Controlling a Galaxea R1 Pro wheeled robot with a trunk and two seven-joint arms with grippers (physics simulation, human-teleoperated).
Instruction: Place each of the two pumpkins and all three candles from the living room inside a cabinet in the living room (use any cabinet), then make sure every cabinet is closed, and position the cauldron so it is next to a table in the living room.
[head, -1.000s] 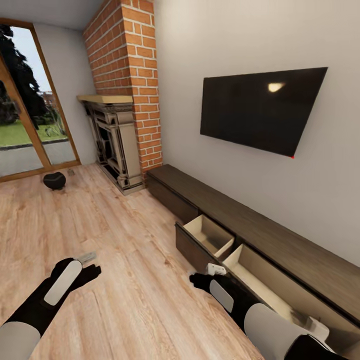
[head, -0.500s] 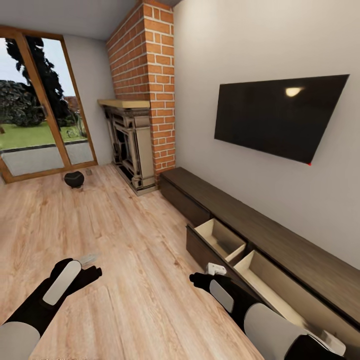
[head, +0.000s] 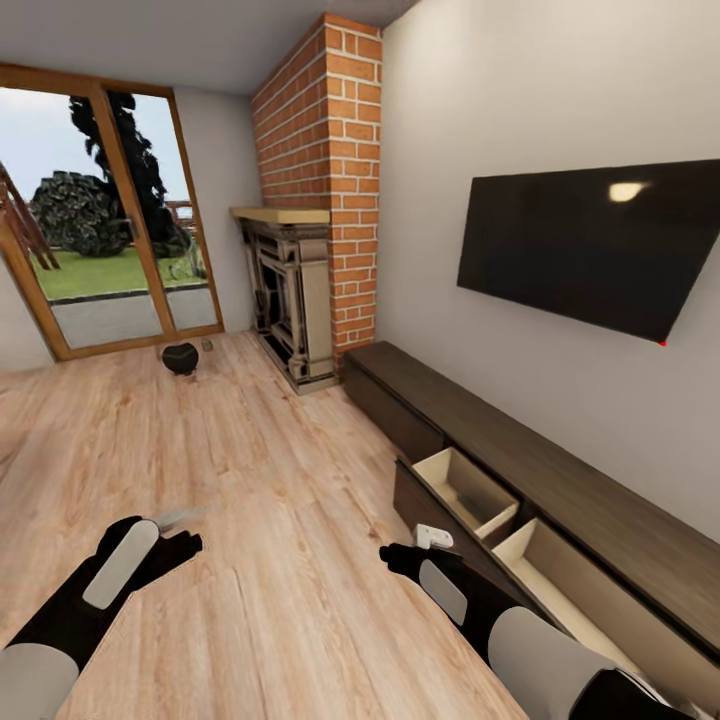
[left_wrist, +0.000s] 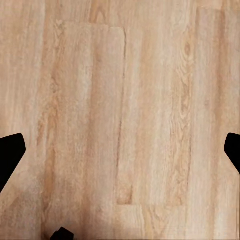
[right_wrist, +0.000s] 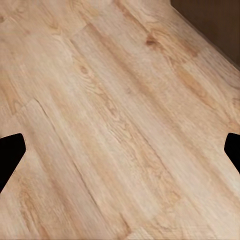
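Note:
The black cauldron (head: 180, 358) sits on the wood floor far ahead, by the glass door, with a small tan stub (head: 207, 345) beside it that may be a candle. The long dark-brown cabinet (head: 600, 500) runs along the right wall under the TV. Two of its drawers stand pulled out, the farther one (head: 465, 487) and the nearer one (head: 575, 585), and both look empty. My left gripper (head: 172, 535) (left_wrist: 120, 150) and right gripper (head: 412, 555) (right_wrist: 120, 150) hover low over bare floor, both open and holding nothing. The pumpkins and the table are out of view.
A brick chimney with a dark fireplace (head: 290, 300) stands at the cabinet's far end. A black TV (head: 590, 245) hangs on the right wall. The glass door (head: 100, 250) fills the far wall. Wood floor (head: 250, 470) stretches from me to the cauldron.
The whole picture has slid to the right, so the camera has turned left; more of the door now shows. Both arms hold the same pose with grippers open.

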